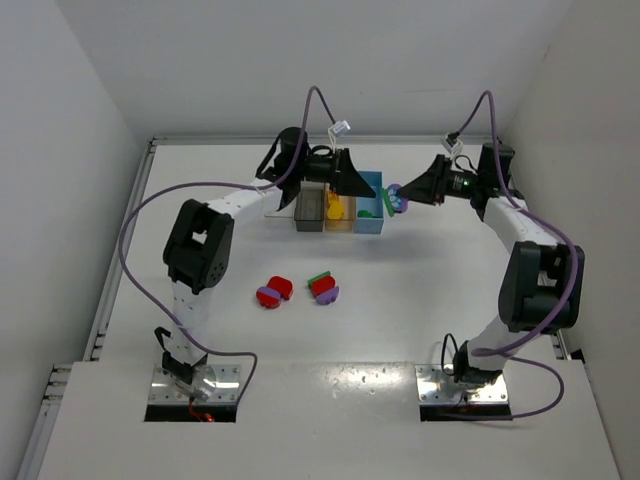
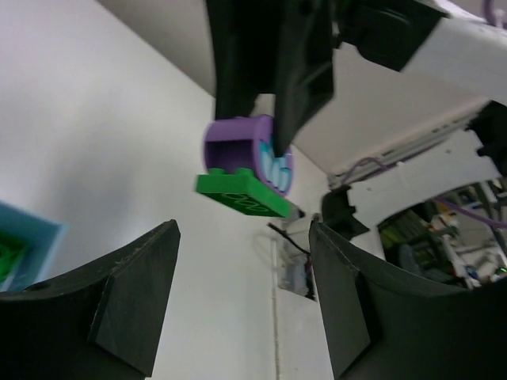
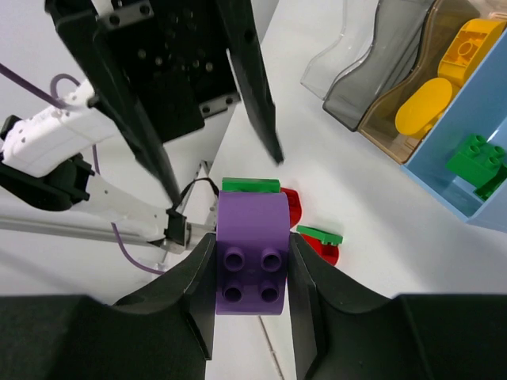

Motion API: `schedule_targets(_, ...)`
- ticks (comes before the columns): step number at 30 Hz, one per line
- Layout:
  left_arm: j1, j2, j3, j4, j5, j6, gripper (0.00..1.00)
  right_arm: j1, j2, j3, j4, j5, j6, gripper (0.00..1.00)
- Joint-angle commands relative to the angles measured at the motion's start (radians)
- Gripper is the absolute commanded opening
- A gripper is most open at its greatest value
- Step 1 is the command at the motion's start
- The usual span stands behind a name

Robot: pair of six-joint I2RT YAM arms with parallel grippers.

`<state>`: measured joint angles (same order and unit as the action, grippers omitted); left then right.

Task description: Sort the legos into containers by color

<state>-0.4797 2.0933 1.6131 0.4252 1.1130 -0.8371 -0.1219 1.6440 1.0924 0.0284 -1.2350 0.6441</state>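
Observation:
My right gripper [image 3: 252,237] is shut on a purple brick [image 3: 251,261] with a green plate [image 3: 251,185] stuck to its far end. In the top view that brick [image 1: 396,200] hangs just right of the light blue bin [image 1: 377,222]. My left gripper [image 1: 360,184] faces it from above the bins, open and empty. In the left wrist view the held brick [image 2: 242,154] is ahead of the left gripper [image 2: 244,237], apart from its fingers. The tan bin [image 3: 412,138] holds yellow bricks [image 3: 424,104]. A green brick [image 3: 475,158] lies in the light blue bin [image 3: 444,194].
A clear bin [image 1: 283,205] and a smoky grey bin [image 1: 310,212] stand left of the tan bin [image 1: 338,213] at mid-table. Nearer the arms lie a red and purple brick pair [image 1: 272,292] and a red brick with green and purple pieces [image 1: 323,287].

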Motion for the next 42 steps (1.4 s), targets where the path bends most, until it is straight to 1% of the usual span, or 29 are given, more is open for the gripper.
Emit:
schedule_targets(1, -0.025, -0.036, -0.053, 0.309, 0.126, -0.187, 0.72, 0.016, 0.014, 0.037, 0.099, -0.044, 0.057, 0.00)
schedule_targets(2, -0.036, -0.036, -0.064, 0.328, 0.127, -0.226, 0.72, 0.016, 0.014, 0.037, 0.099, -0.044, 0.068, 0.00)
schedule_targets(4, -0.036, -0.036, -0.064, 0.317, 0.127, -0.226, 0.72, 0.016, 0.014, 0.037, 0.099, -0.053, 0.068, 0.00)
schedule_targets(11, -0.045, -0.036, -0.064, 0.280, 0.084, -0.184, 0.73, 0.056, -0.009, 0.034, 0.108, -0.072, 0.077, 0.00)
schedule_targets(13, -0.054, -0.036, -0.064, 0.253, 0.074, -0.160, 0.73, 0.065, -0.018, 0.024, 0.108, -0.072, 0.077, 0.00)
schedule_targets(15, -0.054, -0.036, -0.044, 0.190, 0.065, -0.113, 0.73, 0.065, -0.018, 0.015, 0.108, -0.072, 0.077, 0.00)
schedule_targets(17, -0.063, -0.036, -0.044, 0.166, 0.065, -0.100, 0.73, 0.076, -0.018, 0.015, 0.117, -0.072, 0.077, 0.00)
schedule_targets(23, -0.063, -0.036, -0.025, 0.009, 0.045, 0.033, 0.73, 0.094, -0.036, 0.037, 0.117, -0.072, 0.077, 0.00)
schedule_targets(26, -0.063, -0.036, -0.025, -0.003, 0.034, 0.046, 0.73, 0.094, -0.036, 0.037, 0.117, -0.072, 0.077, 0.00)
schedule_targets(32, -0.063, -0.045, -0.015, -0.120, 0.016, 0.141, 0.73, 0.094, -0.036, 0.037, 0.117, -0.072, 0.077, 0.00)
schedule_targets(35, -0.063, -0.055, -0.024, -0.120, 0.016, 0.150, 0.73, 0.094, -0.036, 0.037, 0.117, -0.072, 0.077, 0.00)
schedule_targets(36, -0.063, -0.055, -0.024, -0.111, 0.016, 0.150, 0.71, 0.094, -0.045, 0.037, 0.117, -0.072, 0.077, 0.00)
schedule_targets(39, -0.063, -0.055, -0.056, 0.007, 0.028, 0.057, 0.59, 0.094, -0.046, 0.018, 0.117, -0.072, 0.077, 0.00)
schedule_targets(40, -0.063, -0.055, -0.077, 0.102, 0.028, -0.017, 0.53, 0.094, -0.046, 0.018, 0.117, -0.072, 0.077, 0.00)
schedule_targets(41, -0.063, -0.055, -0.087, 0.151, 0.037, -0.055, 0.42, 0.094, -0.046, 0.018, 0.117, -0.072, 0.077, 0.00)
schedule_targets(42, -0.054, -0.055, -0.096, 0.199, 0.050, -0.092, 0.38, 0.094, -0.046, 0.018, 0.117, -0.063, 0.077, 0.00)
